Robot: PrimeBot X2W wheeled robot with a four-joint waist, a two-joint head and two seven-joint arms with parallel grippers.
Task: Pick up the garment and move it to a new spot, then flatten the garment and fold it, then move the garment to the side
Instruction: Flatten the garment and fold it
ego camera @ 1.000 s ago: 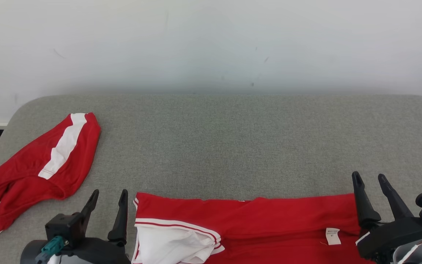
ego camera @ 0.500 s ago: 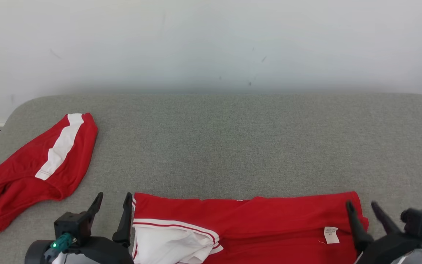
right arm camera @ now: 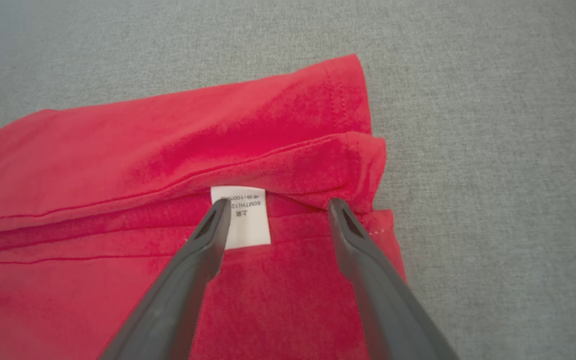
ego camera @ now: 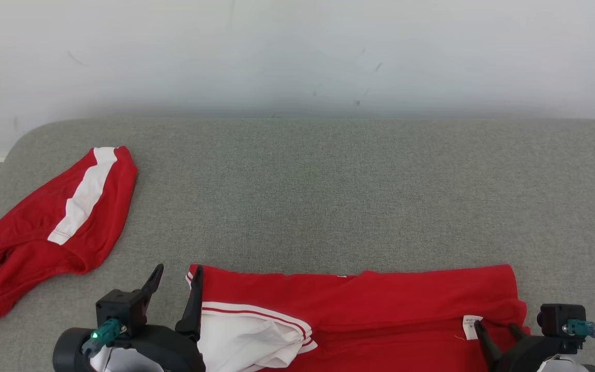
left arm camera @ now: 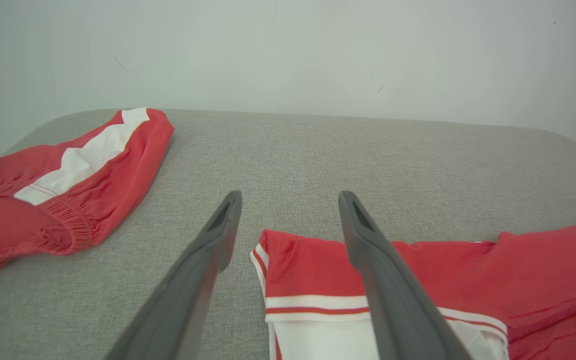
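At the far left of the grey table (ego camera: 328,196) lay a pair of red shorts (ego camera: 55,217) with a white stripe, crumpled, one end hanging towards the table's left edge, well apart from everything else. Next came the left pincer (ego camera: 178,268), low at the near edge, its two dark fingers spread apart with nothing between them. In the left wrist view the left finger stood over bare table and the right finger (left arm camera: 368,240) crossed the garment's left corner; whether it touched the cloth could not be told. The garment (ego camera: 380,305), a red top with white-and-red trim and a white inner panel at its left end, lay stretched flat along the near edge of the table, running from just beside the left pincer across to the right. Near its right end a small white label (ego camera: 470,325) showed at a fold in the cloth. The right pincer (ego camera: 494,325) hung over that end with its fingers apart, one tip at the label and the other near the garment's folded right hem, gripping nothing.
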